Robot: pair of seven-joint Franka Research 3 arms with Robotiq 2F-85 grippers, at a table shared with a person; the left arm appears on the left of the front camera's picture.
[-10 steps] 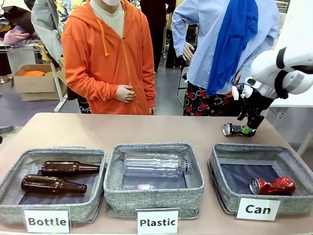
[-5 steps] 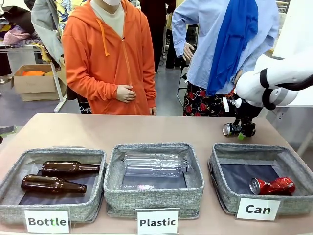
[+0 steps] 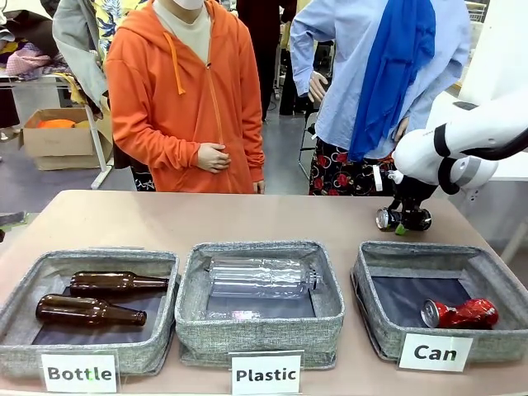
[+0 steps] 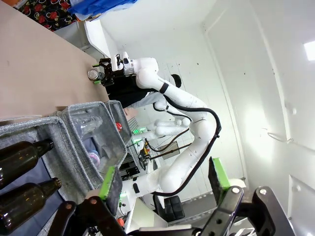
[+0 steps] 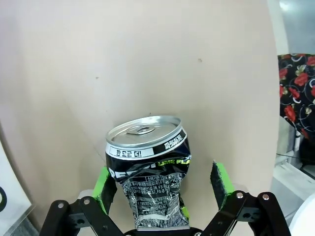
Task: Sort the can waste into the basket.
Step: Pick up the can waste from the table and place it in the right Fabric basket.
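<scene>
A crushed black-and-silver can point(image 3: 386, 219) lies on its side on the table just beyond the "Can" basket point(image 3: 365, 285). My right gripper point(image 3: 410, 221) is down over it, open. In the right wrist view the can point(image 5: 147, 167) sits between the green pads point(image 5: 220, 183): the left pad is against it and a gap remains at the right one. A crushed red can point(image 3: 459, 313) lies inside the basket. My left gripper point(image 4: 162, 179) is held level, open and empty, off to the left of the bottle bin, and from there the right gripper point(image 4: 104, 73) shows far off at the can.
The "Plastic" bin point(image 3: 260, 330) holds a clear bottle point(image 3: 262, 276). Two brown bottles point(image 3: 87, 309) lie in the "Bottle" bin point(image 3: 16, 318). A person in an orange hoodie point(image 3: 177, 99) stands at the far edge with hands held at the waist.
My right gripper has swung left and down, from beside the black can's right end to straddling it. The can stays on the table.
</scene>
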